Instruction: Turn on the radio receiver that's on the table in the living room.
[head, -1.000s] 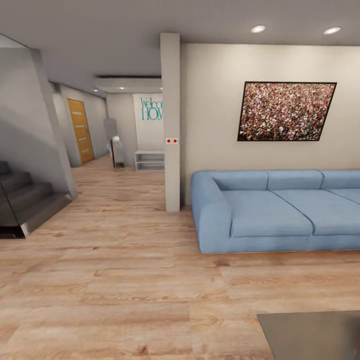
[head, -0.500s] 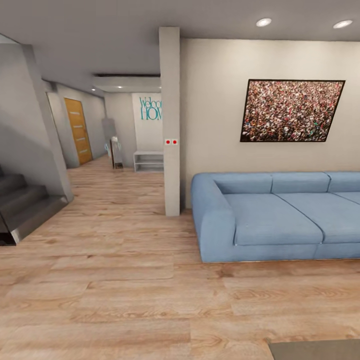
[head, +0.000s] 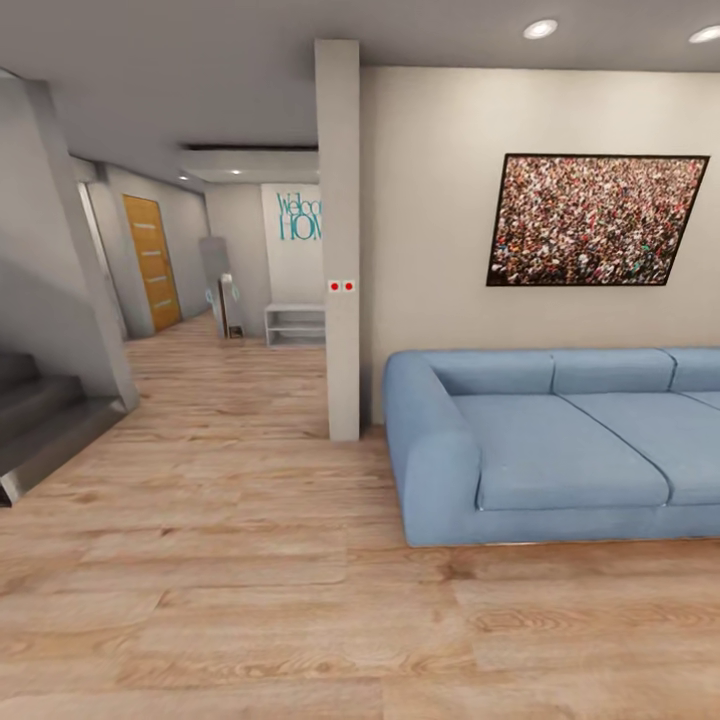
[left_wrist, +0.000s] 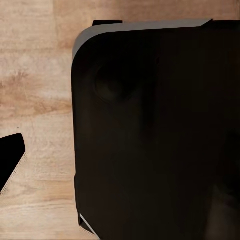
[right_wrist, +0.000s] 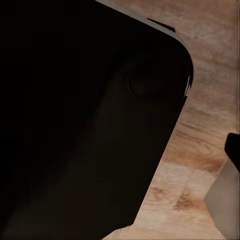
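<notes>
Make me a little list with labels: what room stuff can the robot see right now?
Floor: light wood plank floor
Seat: long blue fabric sofa, against the beige wall
Wall art: black-framed speckled picture above the sofa
Pillar: grey square column with two red dots
Hallway: orange-brown wooden door, white low shelf
Stairs: grey steps

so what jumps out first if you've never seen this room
The blue sofa at the head view's right, against the beige wall. Above it hangs a big black-framed picture of a crowd. Left of the sofa a grey pillar stands on the wood plank floor.
</notes>
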